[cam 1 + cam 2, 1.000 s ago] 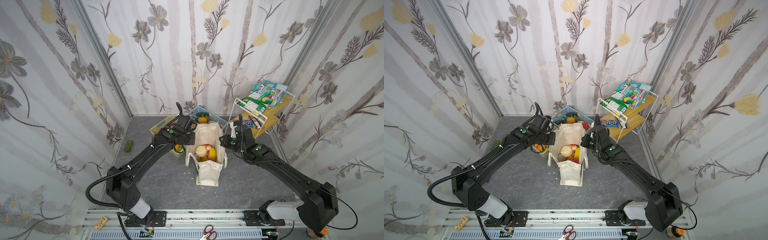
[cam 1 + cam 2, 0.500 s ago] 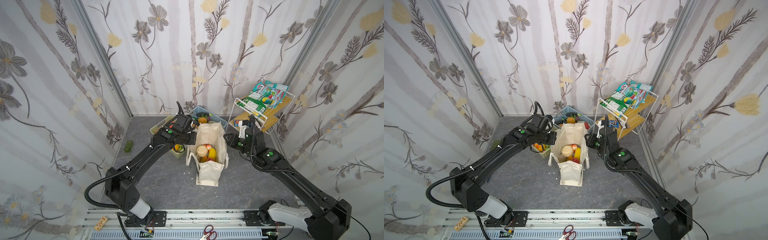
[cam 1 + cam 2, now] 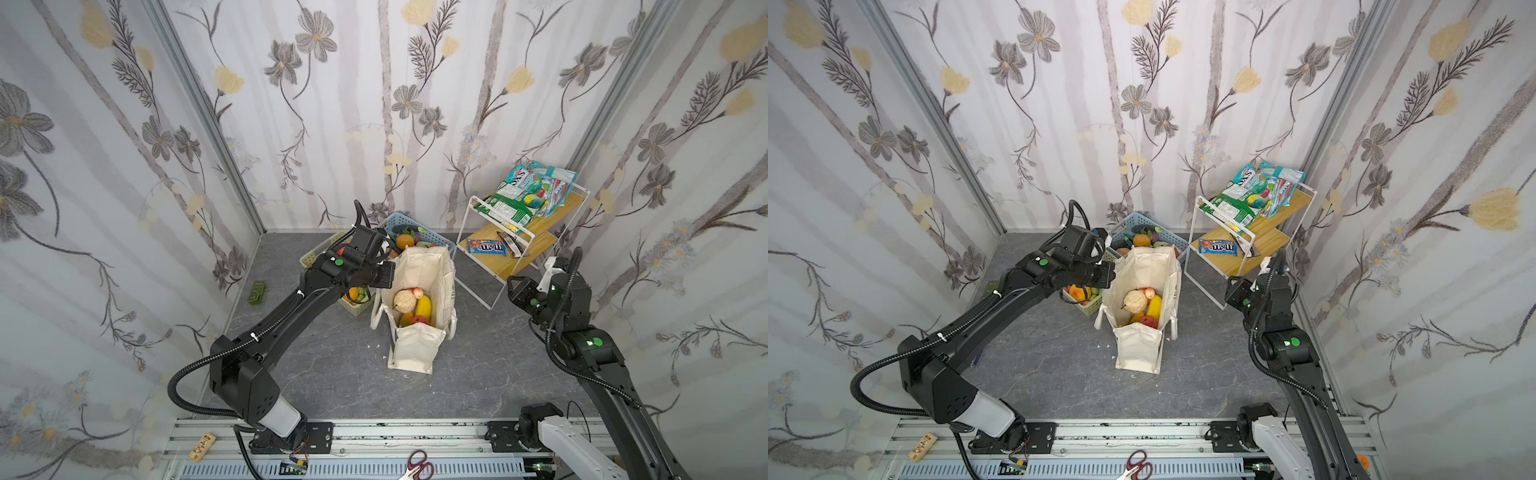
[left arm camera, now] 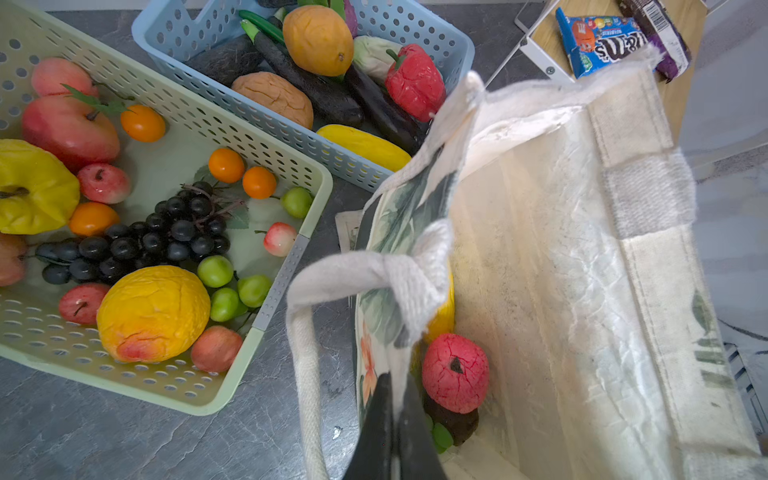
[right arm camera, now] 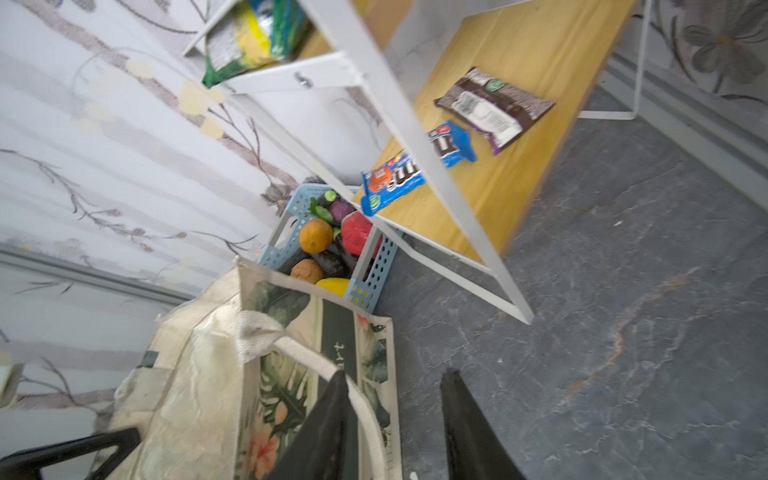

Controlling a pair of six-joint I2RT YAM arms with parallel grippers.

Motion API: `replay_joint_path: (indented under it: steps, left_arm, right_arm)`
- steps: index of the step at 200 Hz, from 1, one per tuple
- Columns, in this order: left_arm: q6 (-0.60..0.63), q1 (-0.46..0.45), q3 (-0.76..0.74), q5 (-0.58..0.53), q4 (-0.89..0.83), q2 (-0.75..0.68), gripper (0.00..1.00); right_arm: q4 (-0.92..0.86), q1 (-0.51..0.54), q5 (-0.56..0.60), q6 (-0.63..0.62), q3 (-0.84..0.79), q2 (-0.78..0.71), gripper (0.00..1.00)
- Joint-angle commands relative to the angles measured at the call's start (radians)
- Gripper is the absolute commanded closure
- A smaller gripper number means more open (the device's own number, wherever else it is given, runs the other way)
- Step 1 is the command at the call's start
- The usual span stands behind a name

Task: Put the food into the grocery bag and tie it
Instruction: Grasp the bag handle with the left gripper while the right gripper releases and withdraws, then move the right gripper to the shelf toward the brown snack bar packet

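Grocery bag (image 3: 422,266) stands upright on the desk (image 3: 332,374) with its mouth open. It sits just beside the green basket (image 4: 286,270) and in front of the blue basket (image 4: 461,45).

In the bag:
- cauliflower (image 3: 404,300)
- mango (image 3: 423,306)
- orange piece (image 3: 406,320)
- red apple (image 4: 455,372), against the near wall

One rope handle (image 4: 307,374) hangs outside the bag.

Green basket: black grapes (image 4: 166,237), apples, small oranges, green fruits and larger yellow ones.

Blue basket: an orange fruit (image 4: 318,39), red pepper (image 4: 415,81), dark eggplants, a brown lump and a yellow piece.

Rack (image 3: 482,262): the lower shelf holds a blue candy packet (image 5: 415,170) and the dark snack bar (image 5: 494,108). The upper shelf holds several snack packets (image 3: 528,195).

Left gripper (image 4: 392,386): jaws closed tight, pinching the printed cloth at the bag's rim on the green-basket side.

Right gripper (image 5: 395,374): jaws partly apart and holding nothing. In both top views it hangs near the rack, well apart from the bag.
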Motion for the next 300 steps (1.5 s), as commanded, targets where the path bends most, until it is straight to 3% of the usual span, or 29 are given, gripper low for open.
replay_joint_path:
  steps: [1, 27, 61, 131, 269, 300]
  left_arm:
    - [0.002, 0.001, 0.010, 0.007, 0.047, 0.000, 1.00]
    - [0.002, 0.001, 0.011, 0.007, 0.045, 0.003, 1.00]
    - [0.002, 0.001, 0.011, 0.004, 0.042, 0.007, 1.00]
    - [-0.006, 0.001, 0.018, 0.012, 0.041, 0.019, 1.00]
    - [-0.007, 0.000, 0.067, 0.030, 0.005, 0.072, 1.00]
    - [-0.010, 0.000, 0.067, 0.035, 0.005, 0.083, 1.00]
  right_arm:
    - [-0.021, -0.107, -0.089, -0.038, -0.031, -0.019, 0.62]
    - [-0.013, -0.236, -0.188, -0.075, -0.040, 0.012, 0.62]
    - [0.054, -0.388, -0.416, -0.095, -0.050, 0.091, 0.62]
    - [0.068, -0.535, -0.552, -0.159, 0.074, 0.285, 0.54]
    - [0.236, -0.544, -0.626, -0.150, 0.264, 0.596, 0.54]
    - [0.261, -0.532, -0.599, -0.161, 0.291, 0.636, 0.55]
